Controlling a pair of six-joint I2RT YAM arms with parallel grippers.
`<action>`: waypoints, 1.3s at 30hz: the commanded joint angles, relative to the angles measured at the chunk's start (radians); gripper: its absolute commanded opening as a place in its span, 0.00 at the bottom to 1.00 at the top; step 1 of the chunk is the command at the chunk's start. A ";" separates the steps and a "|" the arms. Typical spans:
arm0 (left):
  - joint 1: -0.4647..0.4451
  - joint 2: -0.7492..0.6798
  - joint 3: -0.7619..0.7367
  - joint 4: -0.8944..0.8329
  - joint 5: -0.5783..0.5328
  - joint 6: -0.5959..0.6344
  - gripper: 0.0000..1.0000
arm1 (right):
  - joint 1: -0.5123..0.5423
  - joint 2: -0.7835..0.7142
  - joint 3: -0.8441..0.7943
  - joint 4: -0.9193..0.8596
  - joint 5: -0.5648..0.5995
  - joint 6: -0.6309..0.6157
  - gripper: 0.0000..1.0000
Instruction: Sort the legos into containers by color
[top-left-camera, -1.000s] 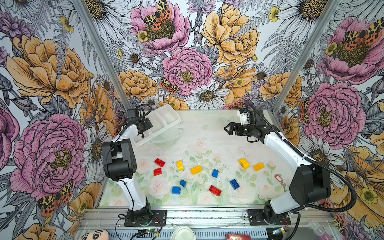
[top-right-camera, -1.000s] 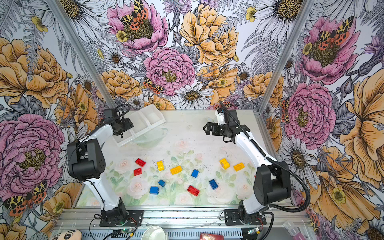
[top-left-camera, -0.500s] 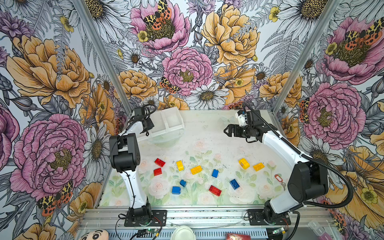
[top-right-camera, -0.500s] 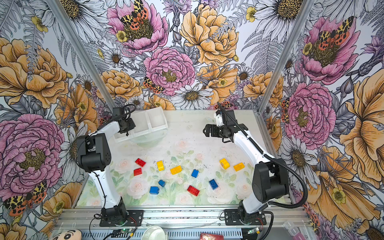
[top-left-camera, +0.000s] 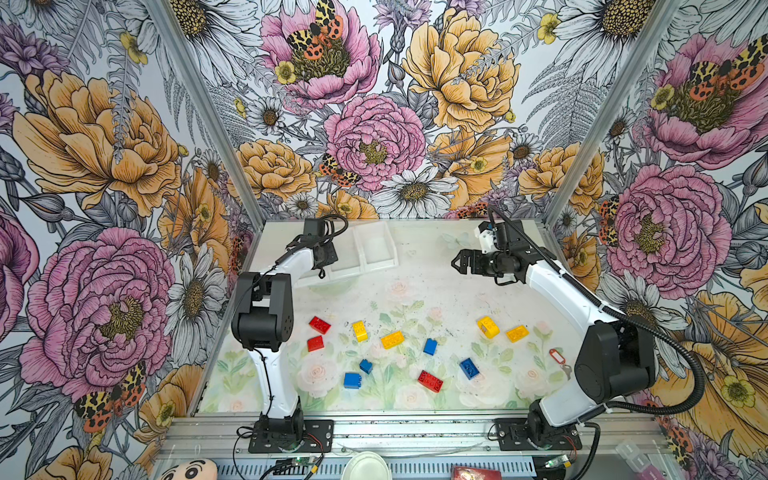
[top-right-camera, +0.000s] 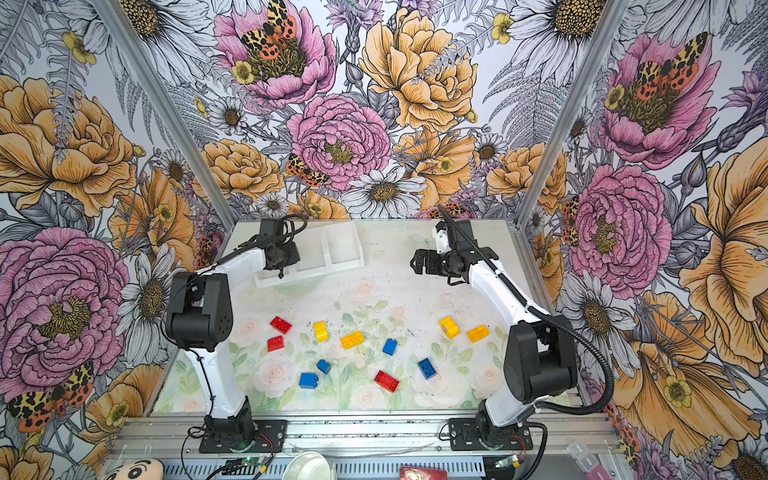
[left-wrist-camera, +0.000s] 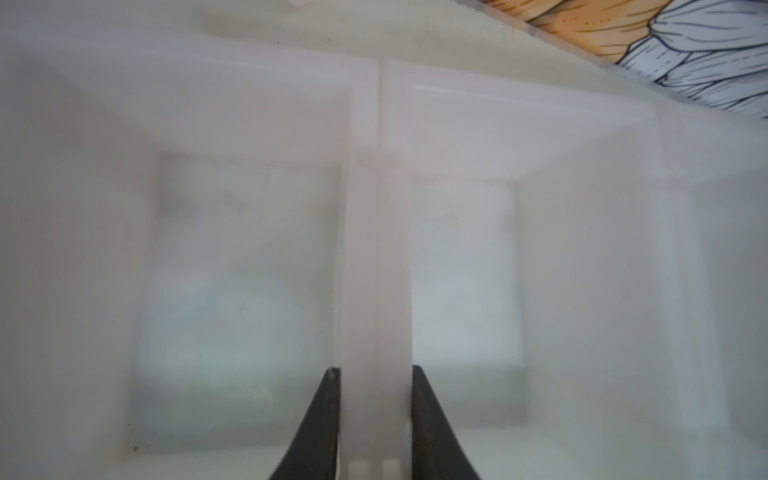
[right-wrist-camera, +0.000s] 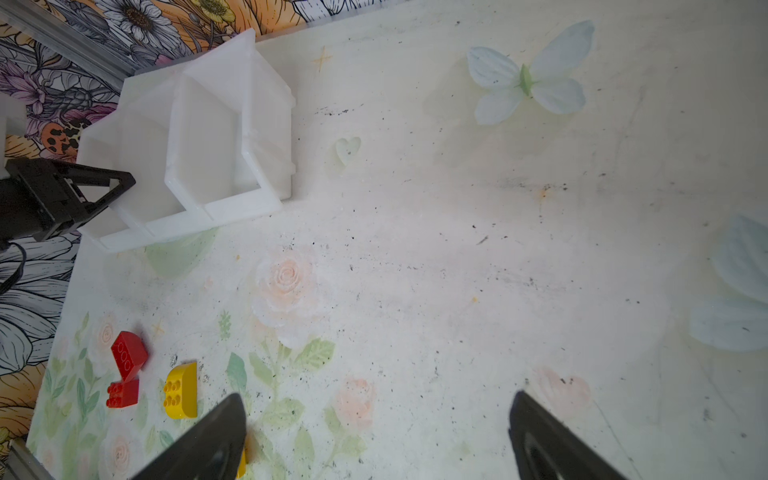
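Note:
The containers (top-left-camera: 376, 249) (top-right-camera: 343, 245), a white tray of three joined bins, sit at the table's back left. My left gripper (left-wrist-camera: 376, 374) is shut on the tray's dividing wall (left-wrist-camera: 376, 249) between two bins; in both top views its wrist covers the tray's left end (top-left-camera: 326, 259). All bins in view look empty. My right gripper (top-left-camera: 457, 262) (right-wrist-camera: 376, 399) hangs open over bare table at the back right. Several legos lie loose across the front half: red (top-left-camera: 319, 324), yellow (top-left-camera: 392, 339), blue (top-left-camera: 469, 368), more yellow (top-left-camera: 488, 326) to the right.
A red key tag (top-left-camera: 557, 356) lies near the right arm's base. A round white dish (top-left-camera: 365, 467) and a doll's head (top-left-camera: 189, 469) sit beyond the front rail. Flowered walls close in the back and both sides.
My left gripper has closed on the tray's divider, and the tray has swung from slanted to nearly square with the back wall. The right arm has hardly moved.

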 joint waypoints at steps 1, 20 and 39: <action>-0.066 -0.019 -0.036 -0.026 0.045 -0.105 0.08 | -0.014 -0.011 -0.032 -0.004 -0.001 -0.020 0.99; -0.387 -0.025 -0.078 -0.025 -0.015 -0.293 0.04 | -0.090 -0.177 -0.224 -0.027 -0.010 -0.014 1.00; -0.490 -0.050 -0.067 -0.026 -0.040 -0.314 0.45 | -0.097 -0.250 -0.329 -0.099 0.082 0.041 1.00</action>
